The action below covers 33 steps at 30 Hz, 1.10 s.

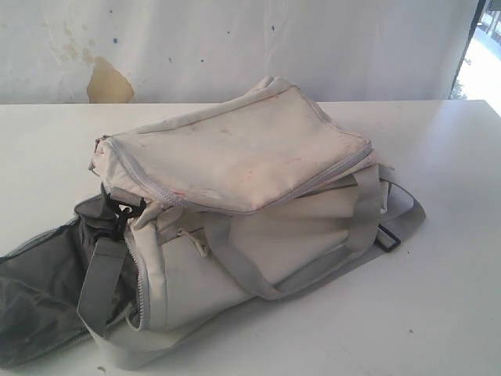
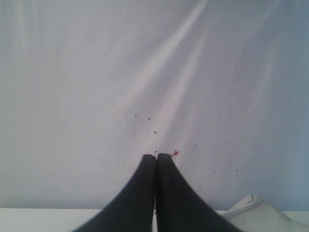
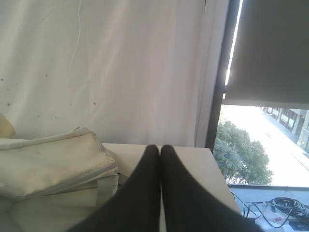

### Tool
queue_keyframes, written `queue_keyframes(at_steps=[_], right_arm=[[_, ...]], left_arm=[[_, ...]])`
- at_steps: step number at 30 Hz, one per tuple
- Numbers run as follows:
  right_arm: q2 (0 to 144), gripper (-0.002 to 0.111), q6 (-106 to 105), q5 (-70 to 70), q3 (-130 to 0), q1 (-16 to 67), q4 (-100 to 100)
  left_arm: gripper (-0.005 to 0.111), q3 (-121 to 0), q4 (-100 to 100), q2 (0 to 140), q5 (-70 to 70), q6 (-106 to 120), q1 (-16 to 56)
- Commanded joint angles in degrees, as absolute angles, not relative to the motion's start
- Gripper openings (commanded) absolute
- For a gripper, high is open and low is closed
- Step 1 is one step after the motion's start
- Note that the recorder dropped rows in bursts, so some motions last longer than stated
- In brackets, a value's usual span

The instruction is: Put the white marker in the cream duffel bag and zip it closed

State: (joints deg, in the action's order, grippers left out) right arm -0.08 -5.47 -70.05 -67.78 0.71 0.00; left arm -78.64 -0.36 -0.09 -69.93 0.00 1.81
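Left pincer: tips pressed together, empty. Right pincer: same.
Cream duffel bag lies slumped mid-surface, flap folded over the top, grey lining spilling out at the near-left end.
Judged soft, limp and light. Pin the fabric beside the zipper or take a grey strap.
White marker: not visible in any view.
Surface: white, matte.
Behind: stained white sheet; window on the right side.
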Motion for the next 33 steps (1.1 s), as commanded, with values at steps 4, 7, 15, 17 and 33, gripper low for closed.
queue_keyframes(at_steps=[4,7,15,17,33], right_arm=[[0.00,0.000,-5.33,-69.96,-67.89,0.59,0.00],[0.00,0.000,-5.33,-69.96,-67.89,0.59,0.00],[0.00,0.000,-5.11,-67.81,-64.37,0.59,0.00],[0.00,0.000,-5.11,-66.42,-62.46,0.59,0.00],[0.00,0.000,-4.02,-44.12,-41.23,0.59,0.00]], left_arm=[[0.000,-78.75,-1.29,0.00,-69.96,6.37,1.88],[0.000,-77.17,-1.29,0.00,-69.96,6.37,1.88],[0.000,-66.34,-1.29,0.00,-64.32,2.73,1.88],[0.000,-62.87,-1.29,0.00,-60.62,2.59,1.88],[0.000,-38.08,-1.29,0.00,-28.18,2.34,1.88]])
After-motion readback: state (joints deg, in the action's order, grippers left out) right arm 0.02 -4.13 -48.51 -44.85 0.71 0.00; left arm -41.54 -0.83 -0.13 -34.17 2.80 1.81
